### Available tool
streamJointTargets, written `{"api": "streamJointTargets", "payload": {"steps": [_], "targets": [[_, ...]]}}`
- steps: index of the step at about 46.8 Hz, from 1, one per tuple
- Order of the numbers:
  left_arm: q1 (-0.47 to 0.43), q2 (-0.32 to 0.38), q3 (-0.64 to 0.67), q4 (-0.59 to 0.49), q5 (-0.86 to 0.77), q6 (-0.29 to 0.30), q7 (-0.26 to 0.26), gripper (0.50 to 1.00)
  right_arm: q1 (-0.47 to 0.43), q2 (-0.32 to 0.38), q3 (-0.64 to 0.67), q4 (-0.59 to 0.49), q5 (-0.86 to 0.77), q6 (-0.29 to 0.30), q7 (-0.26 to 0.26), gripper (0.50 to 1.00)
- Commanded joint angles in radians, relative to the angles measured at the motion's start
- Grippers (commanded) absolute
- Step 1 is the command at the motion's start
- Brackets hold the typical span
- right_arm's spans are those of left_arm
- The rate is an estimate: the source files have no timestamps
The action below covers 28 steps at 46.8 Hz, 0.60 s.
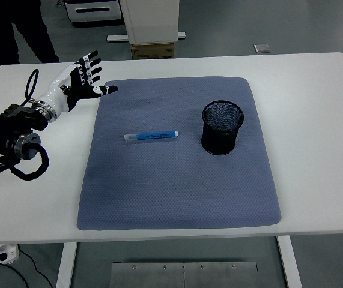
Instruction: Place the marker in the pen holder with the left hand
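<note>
Lying flat at frame centre, marker (152, 137): judged light, rigid, slippery; mid-barrel pinch advised; left hand (78, 81) splayed, empty, upper left.

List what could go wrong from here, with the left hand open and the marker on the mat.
1. The marker lies flat on the soft blue mat, so the fingers of the left hand may roll it or pinch cloth.
2. The pen holder is narrow, looks light and stands upright; a tilted marker could hit its rim and tip it.
3. The holder lies beyond the marker, so the reach is long.
</note>
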Motion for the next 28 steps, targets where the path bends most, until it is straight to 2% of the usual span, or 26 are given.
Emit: {"api": "streamJointTargets", "payload": {"steps": [1, 28], "targets": [[0.0, 0.0, -0.003, -0.001, 0.0, 0.006, 0.0, 1.0, 0.0, 0.0, 0.0, 0.0, 0.0, 0.0, 0.0, 1.0], [-0.003, 0.012, -0.005, -0.001, 0.012, 0.012, 0.0, 1.0, 0.0, 0.0, 0.0, 0.0, 0.0, 0.0, 0.0, 1.0]]}}
